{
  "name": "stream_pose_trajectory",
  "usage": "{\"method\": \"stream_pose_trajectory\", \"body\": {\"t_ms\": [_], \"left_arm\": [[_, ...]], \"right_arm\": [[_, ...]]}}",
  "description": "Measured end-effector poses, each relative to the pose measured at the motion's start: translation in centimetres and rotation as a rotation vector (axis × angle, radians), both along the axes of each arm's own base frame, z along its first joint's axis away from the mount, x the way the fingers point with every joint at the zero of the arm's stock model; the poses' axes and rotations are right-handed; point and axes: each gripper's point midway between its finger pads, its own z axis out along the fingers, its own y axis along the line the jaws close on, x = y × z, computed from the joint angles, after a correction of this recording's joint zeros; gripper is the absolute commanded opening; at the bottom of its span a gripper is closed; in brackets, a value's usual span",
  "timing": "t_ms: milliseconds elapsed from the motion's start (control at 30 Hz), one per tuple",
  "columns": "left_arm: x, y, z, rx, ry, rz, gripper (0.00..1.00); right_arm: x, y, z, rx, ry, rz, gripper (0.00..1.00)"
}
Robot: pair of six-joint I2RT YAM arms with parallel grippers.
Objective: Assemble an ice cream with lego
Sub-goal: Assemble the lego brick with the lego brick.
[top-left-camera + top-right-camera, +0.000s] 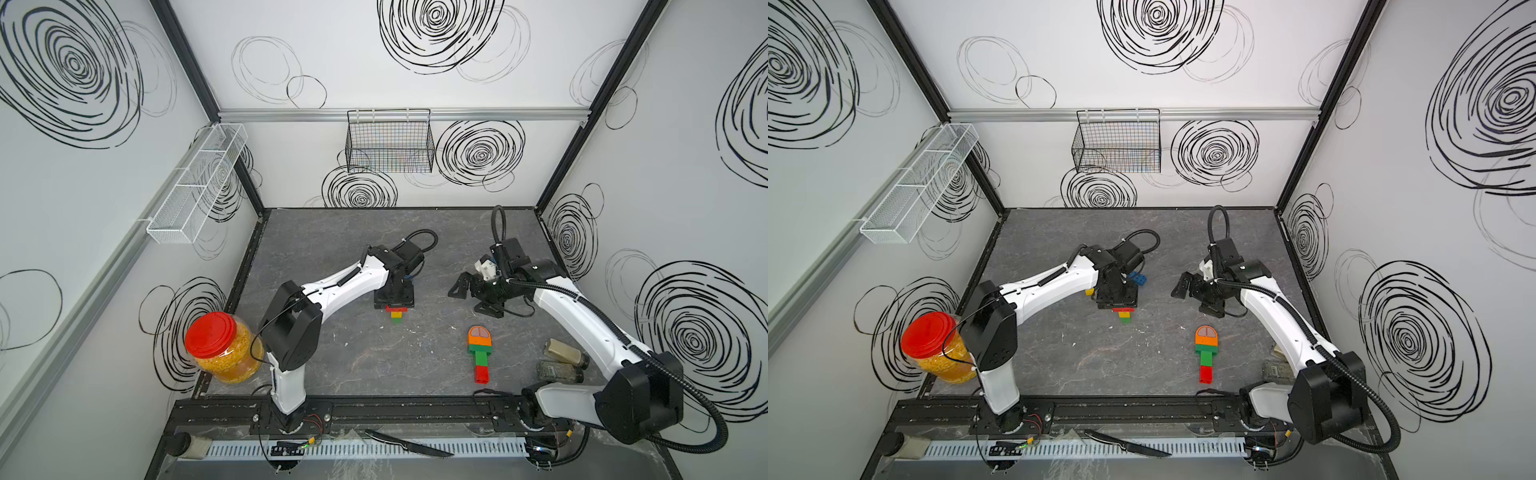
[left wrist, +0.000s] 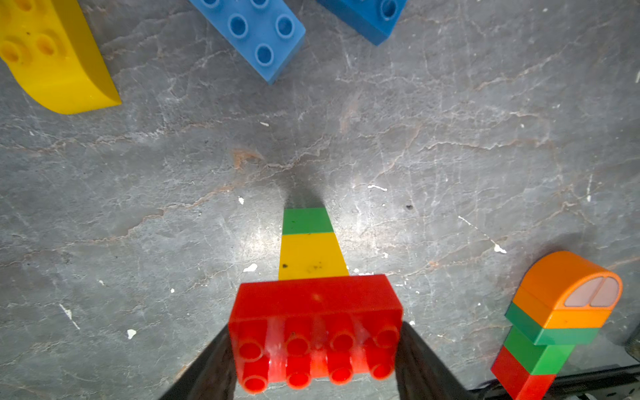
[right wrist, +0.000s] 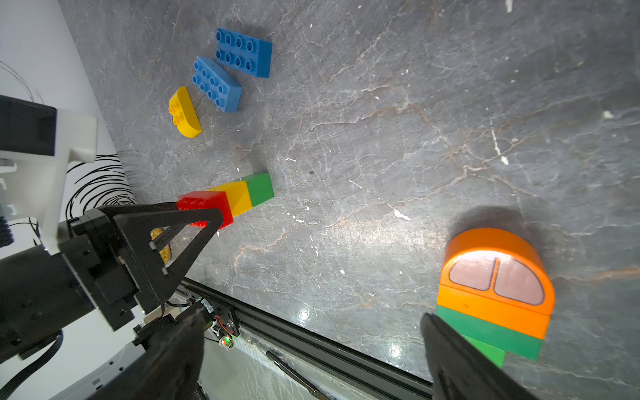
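Lego stack (image 2: 311, 256) — red, yellow, green — clamped by left hand (image 2: 315, 356).

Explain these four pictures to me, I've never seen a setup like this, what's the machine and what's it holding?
This is a robot with two arms over a grey table. Two pictures look down on the whole scene; the other two come from a camera on each wrist. The left arm has its jaws closed on the red brick topping a red, yellow and green stack. The right arm has its jaws wide open and empty. On the table are a built lego ice cream with an orange dome, two blue bricks, a yellow rounded piece, a red-lidded jar and two small bottles.
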Motion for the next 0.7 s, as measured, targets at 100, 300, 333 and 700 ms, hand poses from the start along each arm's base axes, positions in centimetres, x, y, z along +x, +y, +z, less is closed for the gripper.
{"method": "stream_pose_trajectory", "body": {"t_ms": [100,300,333,700], "left_arm": [[-0.02,-0.10,0.02,0.003,0.001,-0.002,0.51],[-0.02,-0.14,0.05,0.014,-0.005,0.002,0.60],[-0.02,-0.15,0.06,0.015,-0.006,0.002,0.61],[0.01,-0.16,0.15,0.020,0.000,0.015,0.69]], "right_arm": [[-0.01,0.01,0.00,0.000,0.000,0.000,1.00],[-0.01,0.01,0.00,0.000,0.000,0.000,1.00],[-0.01,0.01,0.00,0.000,0.000,0.000,1.00],[0.01,0.00,0.01,0.000,0.000,0.000,1.00]]}}
